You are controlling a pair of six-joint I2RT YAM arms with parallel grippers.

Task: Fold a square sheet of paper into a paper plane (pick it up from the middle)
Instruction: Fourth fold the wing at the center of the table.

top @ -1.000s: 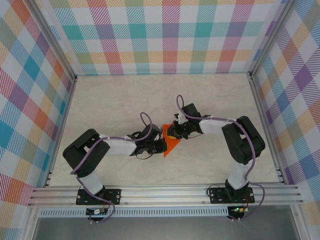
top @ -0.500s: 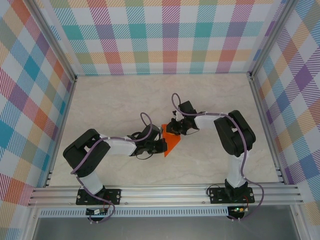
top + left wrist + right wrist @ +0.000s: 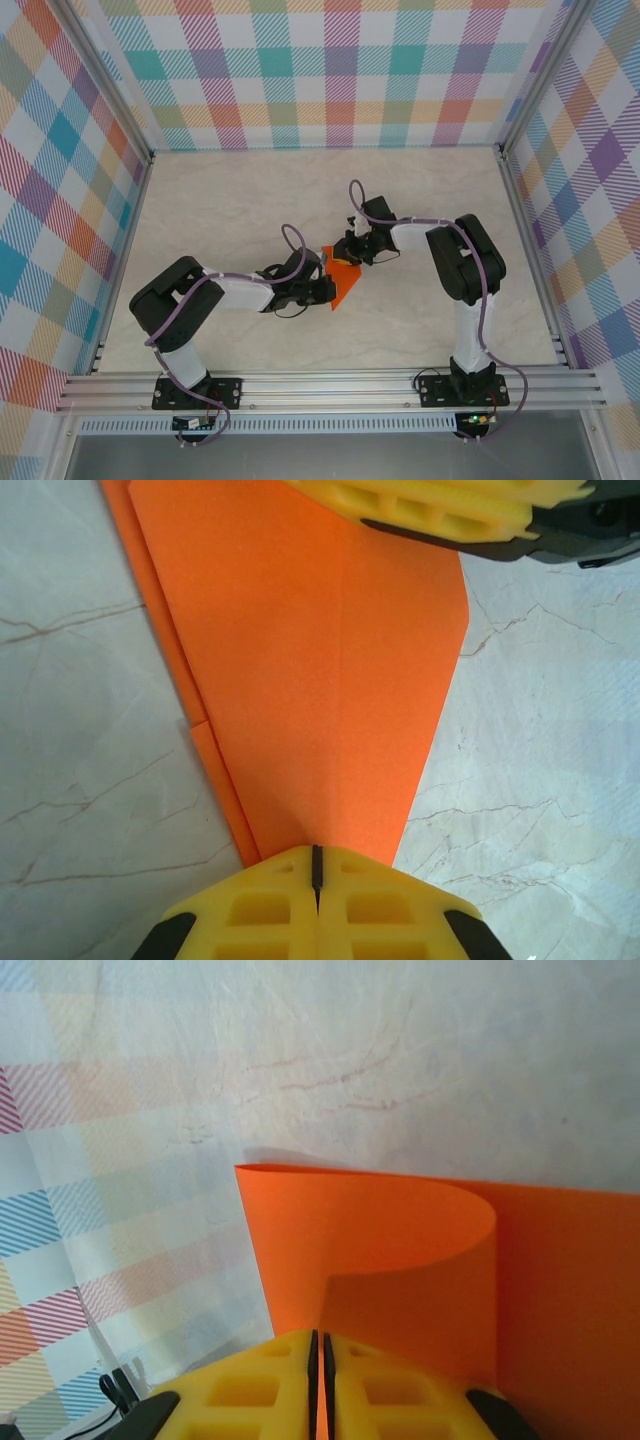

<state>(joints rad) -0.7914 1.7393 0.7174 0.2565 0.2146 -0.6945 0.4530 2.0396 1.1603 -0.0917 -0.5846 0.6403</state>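
The orange sheet of paper (image 3: pixel 341 284) lies mid-table, folded into a tapering wedge with a centre crease (image 3: pixel 320 680). My left gripper (image 3: pixel 328 291) is shut, and its yellow tips (image 3: pixel 315 855) press down on the narrow end, which runs under them. My right gripper (image 3: pixel 350 256) is at the wide far end, its fingers (image 3: pixel 440 510) over that edge. In the right wrist view the right gripper (image 3: pixel 320 1338) is shut on a flap of the paper (image 3: pixel 380 1220). The flap curls up and over, and orange shows in the slit between the jaws.
The marble tabletop (image 3: pixel 230 210) is walled by checked panels (image 3: pixel 330 70) on three sides, with aluminium posts at the corners. A metal rail (image 3: pixel 330 385) runs along the near edge, where both arm bases are bolted.
The right arm's elbow has swung left and its gripper has shifted slightly toward the back with the paper's flap. The left arm has not moved.
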